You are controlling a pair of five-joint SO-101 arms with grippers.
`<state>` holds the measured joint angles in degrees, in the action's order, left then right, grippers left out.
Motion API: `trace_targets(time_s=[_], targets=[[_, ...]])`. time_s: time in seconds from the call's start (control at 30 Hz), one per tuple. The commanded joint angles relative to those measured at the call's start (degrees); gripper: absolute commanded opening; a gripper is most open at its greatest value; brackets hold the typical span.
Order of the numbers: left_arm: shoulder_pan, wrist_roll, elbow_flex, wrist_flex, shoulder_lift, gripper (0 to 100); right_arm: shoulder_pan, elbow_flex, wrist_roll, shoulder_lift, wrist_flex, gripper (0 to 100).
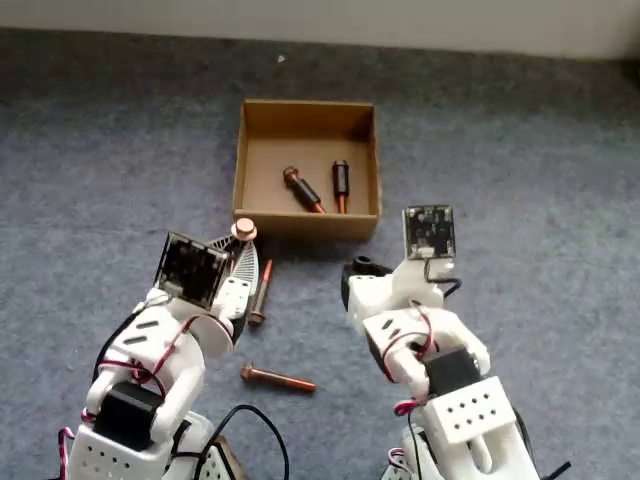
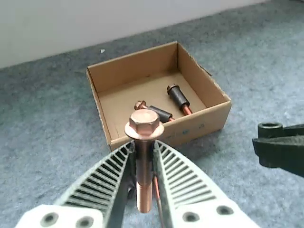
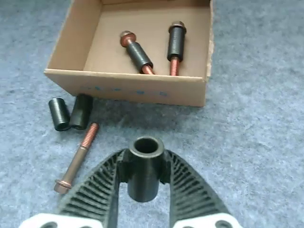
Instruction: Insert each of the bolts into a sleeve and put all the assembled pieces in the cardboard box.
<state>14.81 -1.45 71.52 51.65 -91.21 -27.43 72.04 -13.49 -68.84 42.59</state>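
Left gripper point(image 2: 144, 148): clamped on the shank of a bolt point(image 2: 144, 166), head uppermost. In the high view it sits left of centre, near the box's front wall.
Right gripper point(image 3: 144, 157): closed round a sleeve point(image 3: 144, 178), bore open upward. It sits at the centre of the high view.
Cardboard box point(image 1: 305, 225): upper centre, with two assembled pieces point(image 1: 303, 190) inside.
Loose bolts point(image 1: 278, 378): two on the carpet, lower left of centre.
Spare sleeves point(image 3: 59, 114): two lying just outside the box's front wall.
Risk, alignment: bolt and sleeve are apart, both upright. An off-axis approach would likely jam the tip on the sleeve rim.
Risk, grip: the thin shank may pivot under push.
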Motion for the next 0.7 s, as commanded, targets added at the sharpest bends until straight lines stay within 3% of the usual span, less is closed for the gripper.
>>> trace_targets(time_s=[0.0,0.2,0.5,0.67], targets=[[-0.1,-0.5,2.6,-4.5,-7.1,1,-2.2,1.1,0.7,-6.9,0.1,0.5],[-0.1,-0.6,3.3,-4.8,-11.9,1,-7.3,6.6,4.0,-16.0,-0.9,0.5],[0.0,-3.1,2.3,-5.1,-12.4,1,-15.5,27.6,18.6,-31.6,-19.4,0.5],[0.1,-4.0,1.4,-5.1,-12.4,1,-16.8,32.3,20.8,-36.4,-18.5,0.5]])
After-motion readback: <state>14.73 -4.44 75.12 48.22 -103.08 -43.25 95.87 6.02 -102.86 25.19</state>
